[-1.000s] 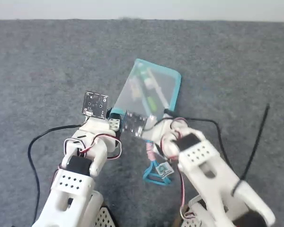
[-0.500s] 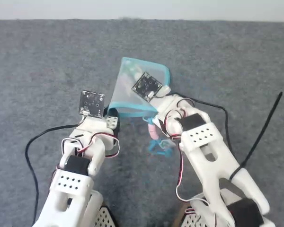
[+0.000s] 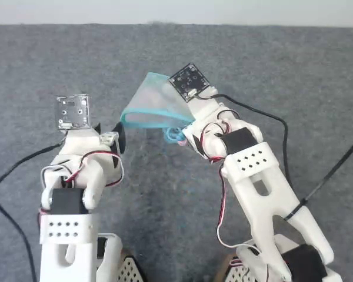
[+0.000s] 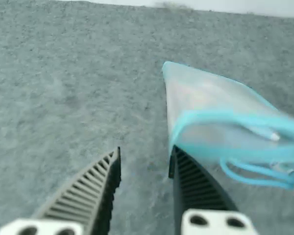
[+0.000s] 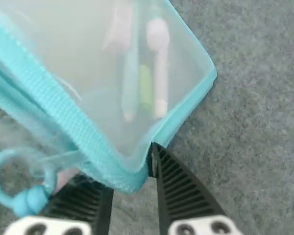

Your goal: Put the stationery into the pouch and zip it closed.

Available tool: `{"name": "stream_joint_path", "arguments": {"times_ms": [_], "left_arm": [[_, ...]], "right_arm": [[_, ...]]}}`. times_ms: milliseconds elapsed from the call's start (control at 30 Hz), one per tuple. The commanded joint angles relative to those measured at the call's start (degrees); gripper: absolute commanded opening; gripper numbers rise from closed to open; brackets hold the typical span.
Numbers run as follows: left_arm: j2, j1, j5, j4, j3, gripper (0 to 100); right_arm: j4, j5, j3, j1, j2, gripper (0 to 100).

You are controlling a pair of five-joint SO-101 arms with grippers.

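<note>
Aloft, pouch [image 3: 155, 98] clamped in right pincer [image 5: 127, 169]; left pincer [image 4: 145, 152] beside.

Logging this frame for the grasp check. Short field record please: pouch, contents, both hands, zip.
pouch: clear teal-edged zip pouch, lifted off the grey carpeted table, tilted
contents: pen-shaped stationery inside the pouch
right hand: shut on the pouch's teal edge
left hand: open, beside the pouch, holding nothing
zip: cannot tell whether closed
</note>
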Motion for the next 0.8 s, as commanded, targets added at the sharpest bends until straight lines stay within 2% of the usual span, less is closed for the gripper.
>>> {"name": "stream_joint_path", "arguments": {"times_ms": [0, 133, 267, 367, 500, 767], "left_arm": [[-0.9, 2.9, -3.2, 3.3, -3.6, 16], [-0.8, 10.9, -9.3, 4.2, -1.8, 15], [-0.8, 17.1, -9.8, 1.4, 1.9, 16], [-0.7, 18.4, -10.7, -0.7, 3.7, 17], [-0.4, 18.5, -10.5, -4.0, 6.4, 24], [-0.3, 18.5, -7.3, -7.9, 8.4, 28]], "right_arm": [[0.2, -1.8, -4.0, 0.8, -0.5, 0.6], [0.5, -1.8, -4.0, 0.7, -0.6, 0.6], [3.8, -2.5, -5.7, 0.4, -1.0, 0.6], [5.5, -3.0, -6.7, 0.4, -1.2, 0.6], [6.1, -3.1, -6.4, -0.1, -1.2, 0.6], [10.1, -4.1, -6.4, -7.5, -1.3, 0.6]]}}
